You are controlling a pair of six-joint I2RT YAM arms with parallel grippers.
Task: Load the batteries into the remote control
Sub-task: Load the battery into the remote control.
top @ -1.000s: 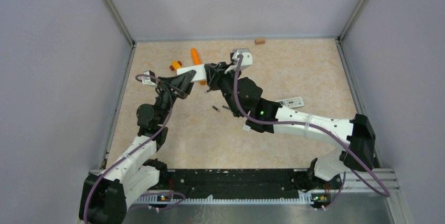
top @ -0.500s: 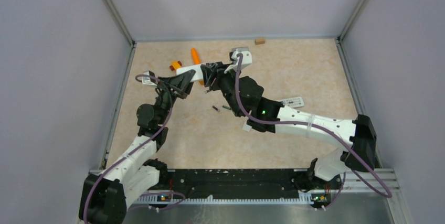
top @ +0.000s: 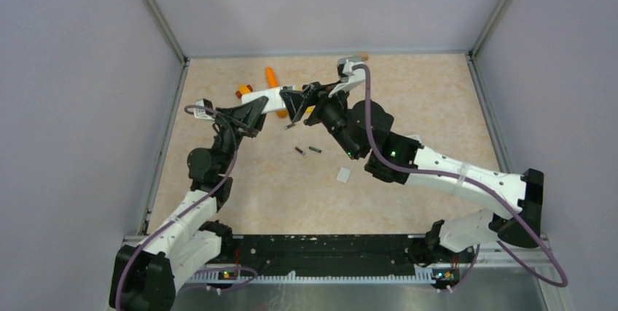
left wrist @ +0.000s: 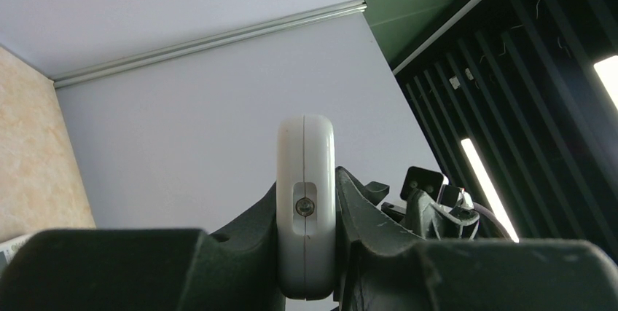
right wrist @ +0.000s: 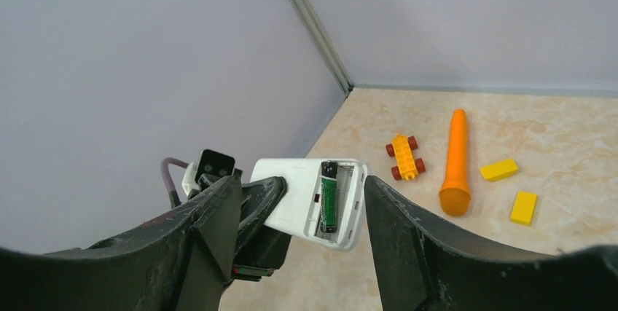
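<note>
My left gripper (top: pixel 262 107) is shut on a white remote (top: pixel 268 97) and holds it above the floor; the left wrist view shows the remote (left wrist: pixel 304 143) edge-on between the fingers (left wrist: pixel 364 202). In the right wrist view the remote (right wrist: pixel 299 202) has its battery bay open, with one green battery (right wrist: pixel 329 198) seated in it. My right gripper (right wrist: pixel 300 183) is open and empty, one finger on each side of the remote's end, not touching it. Three loose dark batteries lie on the floor below (top: pixel 290 126) (top: pixel 299 151) (top: pixel 315 149).
A small white cover (top: pixel 342 174) lies on the floor near the batteries. An orange cone (right wrist: pixel 455 165), a yellow toy car (right wrist: pixel 404 156) and two yellow blocks (right wrist: pixel 499 170) (right wrist: pixel 523 207) lie toward the back wall. A brown block (top: pixel 362 55) sits at the back edge.
My right arm has shifted a little, its gripper opening around the remote's end. The small white cover is uncovered. The left arm holds still.
</note>
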